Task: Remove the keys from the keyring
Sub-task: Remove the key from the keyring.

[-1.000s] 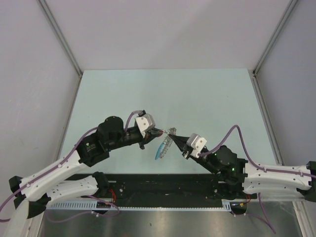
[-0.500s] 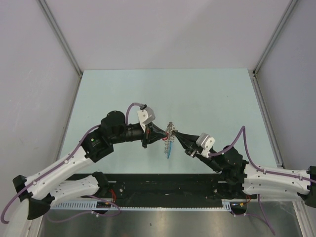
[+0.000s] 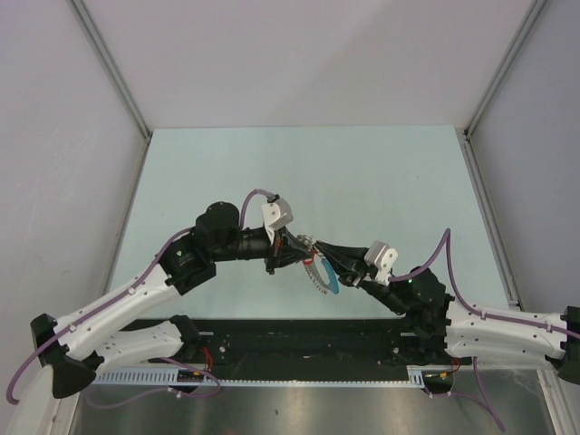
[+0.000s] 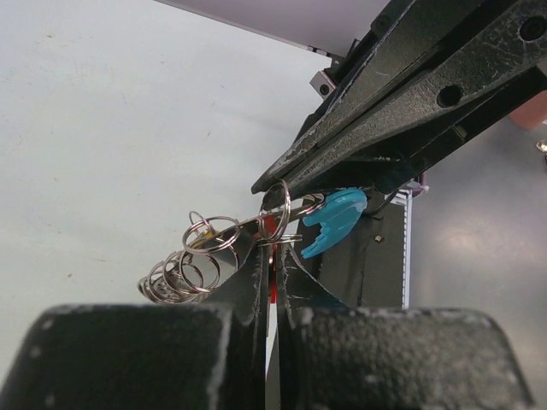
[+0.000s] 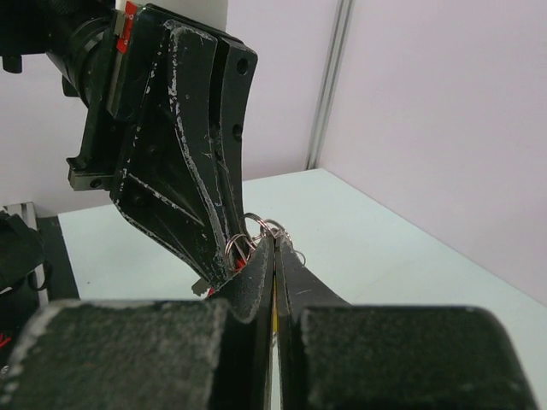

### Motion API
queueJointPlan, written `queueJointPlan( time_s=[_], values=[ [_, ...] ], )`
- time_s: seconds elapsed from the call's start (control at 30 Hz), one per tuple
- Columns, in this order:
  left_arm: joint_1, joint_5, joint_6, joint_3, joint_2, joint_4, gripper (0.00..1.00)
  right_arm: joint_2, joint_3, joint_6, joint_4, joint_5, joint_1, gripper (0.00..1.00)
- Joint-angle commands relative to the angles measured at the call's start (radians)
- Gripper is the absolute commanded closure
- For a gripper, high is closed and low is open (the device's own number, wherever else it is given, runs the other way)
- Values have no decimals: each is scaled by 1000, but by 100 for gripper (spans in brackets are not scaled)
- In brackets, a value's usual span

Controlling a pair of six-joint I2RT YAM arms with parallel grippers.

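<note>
The left gripper [image 4: 273, 260] is clenched on the red-headed key [image 4: 270, 225]. The right gripper [image 5: 274, 249] meets it tip to tip and is pinched tight on a silvery ring of the keyring [image 4: 203, 246]. The keyring hangs between the 2 grippers above the pale table [image 3: 381, 172], its coiled links and blue arc [image 3: 332, 284] dangling, any lettering too small to read.

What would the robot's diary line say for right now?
left claw: shut on keyring by red key | right claw: shut on keyring | red key: not off yet | keyring: held up between both claws
</note>
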Motion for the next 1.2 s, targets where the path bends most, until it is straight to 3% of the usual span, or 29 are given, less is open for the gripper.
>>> queueJointPlan(
  time_s=[0.0, 0.07, 0.37, 0.43, 0.5, 0.6, 0.7, 0.83, 1.17],
  values=[
    [3, -17, 63, 7, -35, -11, 100, -57, 11, 67, 7, -2, -4, 100],
    [5, -30, 82, 19, -33, -30, 100, -77, 11, 78, -34, -4, -9, 94],
    [5, -27, 103, 22, -27, -22, 100, -145, 13, 95, -177, -25, -14, 86],
    [5, -28, 102, 25, -25, -25, 100, -152, 13, 98, -189, -28, -17, 90],
    [5, -30, 126, 31, -25, -31, 100, -152, 14, 86, -208, -54, -20, 100],
    [5, -33, 137, 36, -27, -36, 100, -143, 22, 99, -223, -67, -32, 100],
    [5, -39, 140, 39, -27, -42, 99, -117, 65, 153, -272, -38, -46, 84],
    [5, -45, 138, 42, -27, -45, 100, -83, 131, 208, -370, -57, -49, 74],
    [5, -53, 152, 56, -27, -62, 100, -14, 230, 244, -539, -85, -49, 73]
  ],
)
